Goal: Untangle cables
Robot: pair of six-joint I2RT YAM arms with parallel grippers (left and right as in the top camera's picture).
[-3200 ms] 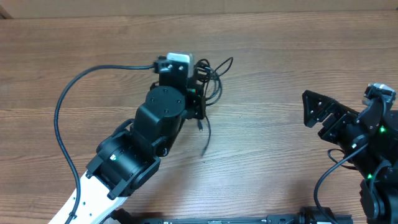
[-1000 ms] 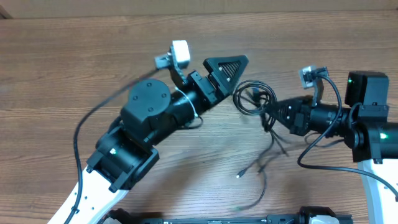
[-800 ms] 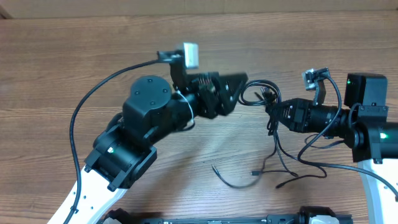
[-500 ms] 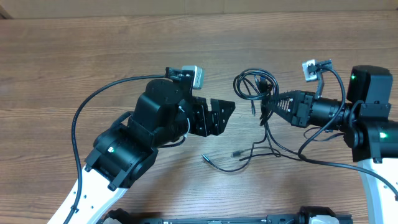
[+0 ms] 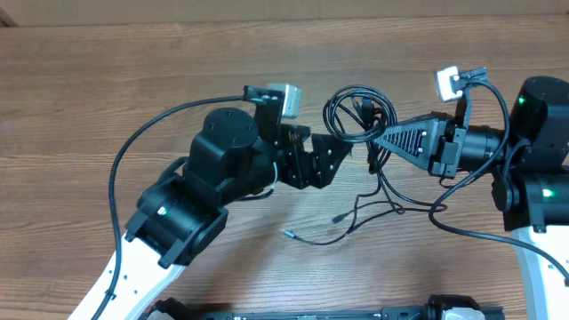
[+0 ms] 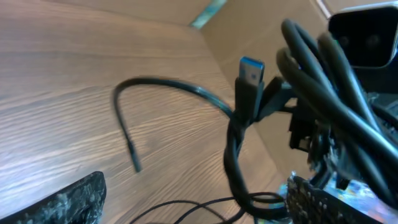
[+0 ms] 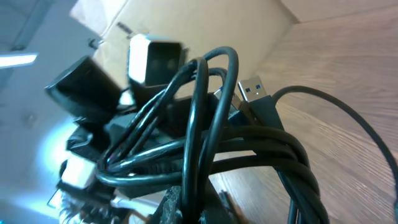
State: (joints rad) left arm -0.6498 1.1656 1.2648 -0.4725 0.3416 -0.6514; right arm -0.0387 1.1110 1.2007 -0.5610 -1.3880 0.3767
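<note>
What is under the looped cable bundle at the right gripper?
Through the loops of the cables, bare wooden table shows. The strands and the right gripper cover the rest beneath.

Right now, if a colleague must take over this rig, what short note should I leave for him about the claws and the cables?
Left claw: open and empty, close beside the bundle.
Right claw: shut on the cables, pinching the knotted loops.
Cables: the loops are bunched at the right claw, and a blue-tipped USB plug sticks up from them. Loose tails trail onto the table.
Done: the bundle is gripped and some tails lie free.
Left: the loops are not yet separated. The left claw should probably take one strand and draw it out.
</note>
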